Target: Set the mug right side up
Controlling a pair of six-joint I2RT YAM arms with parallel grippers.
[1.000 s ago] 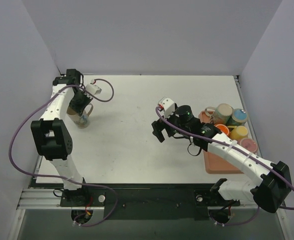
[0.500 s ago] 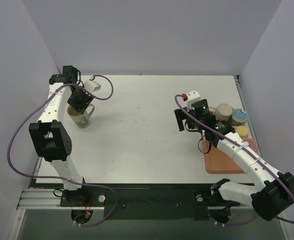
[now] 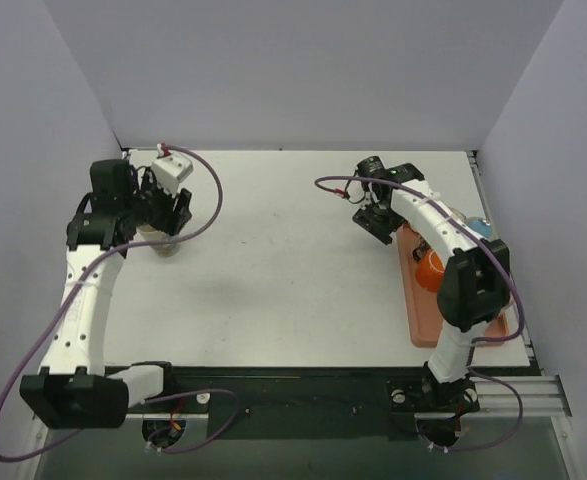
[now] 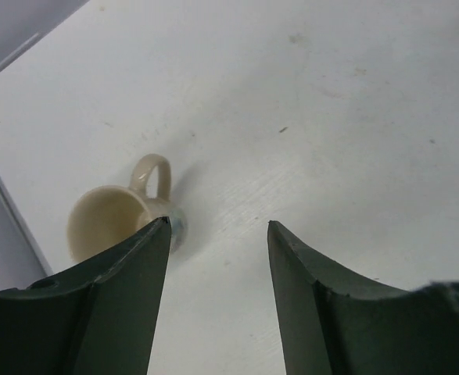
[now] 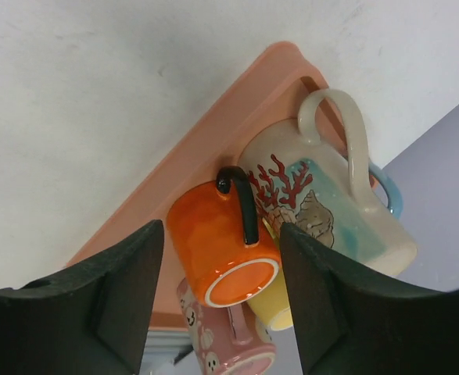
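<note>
The white table is bare between the arms. The pink tray runs beyond the right gripper, whose fingers stand apart and hold nothing. Crowded on the tray are a coral-print mug, an orange mug, and a yellow mug and a pink mug tucked under them. The orange one sits just past the fingertips, framed by the gap. It seems to lie on its side, black handle up, so I'd guess it goes next. Its neighbours touch it, leaving little room. The left gripper is wide and empty. The cream mug stands mouth up outside its left finger, near the table edge.
</note>
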